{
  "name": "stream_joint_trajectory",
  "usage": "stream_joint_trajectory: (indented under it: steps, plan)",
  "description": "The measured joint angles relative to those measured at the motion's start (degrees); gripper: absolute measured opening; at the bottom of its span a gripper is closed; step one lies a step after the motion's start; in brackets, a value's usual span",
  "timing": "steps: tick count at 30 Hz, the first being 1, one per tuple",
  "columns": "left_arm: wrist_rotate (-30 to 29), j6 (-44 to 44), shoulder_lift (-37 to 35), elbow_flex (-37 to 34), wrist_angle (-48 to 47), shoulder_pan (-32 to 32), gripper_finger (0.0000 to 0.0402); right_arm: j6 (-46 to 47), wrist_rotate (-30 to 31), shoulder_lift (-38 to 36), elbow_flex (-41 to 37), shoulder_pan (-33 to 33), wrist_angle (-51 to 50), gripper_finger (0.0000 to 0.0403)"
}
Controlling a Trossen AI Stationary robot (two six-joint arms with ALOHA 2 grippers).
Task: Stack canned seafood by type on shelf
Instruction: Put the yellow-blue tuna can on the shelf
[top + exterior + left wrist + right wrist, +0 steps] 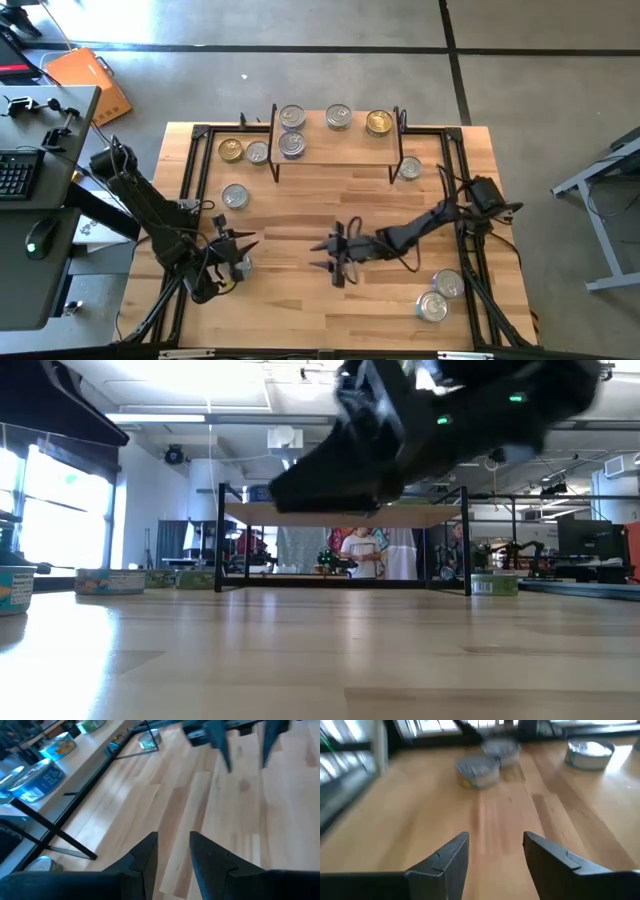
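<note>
Right gripper (333, 258) above mid-table, fingers (451, 854) spread, grasping nothing, touching nothing. Left gripper (243, 253) near front-left of table (300, 300), fingers (145, 854) apart with narrow gap, empty. Shelf (335, 145) at back edge, carrying four tins (339, 118). Other tins (234, 196) along left edge, at right-back, near front-right corner; one beneath left gripper, the rest well apart from both grippers.

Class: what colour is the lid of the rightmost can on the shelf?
Gold, clearest in the high view: rightmost can on the shelf.
</note>
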Motion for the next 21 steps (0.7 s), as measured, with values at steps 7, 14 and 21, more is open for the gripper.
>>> stream_joint_trajectory:
  steps: [7, 14, 21]
  plan:
    - [-0.14, -4.45, 0.0, 0.0, 0.0, 3.52, 0.0106, -0.11, 7.73, 0.04, -6.97, 3.77, 17.12, 0.0181]
    - [-0.14, -6.92, 0.0, 0.0, 1.69, 4.46, 0.0106, 0.15, 7.95, 0.04, -7.53, 4.16, 19.93, 0.0181]
    - [-0.69, -2.09, 1.69, 0.0, 10.09, 4.3, 0.0106, -0.32, 7.97, 0.09, -5.15, 4.21, 19.95, 0.0181]
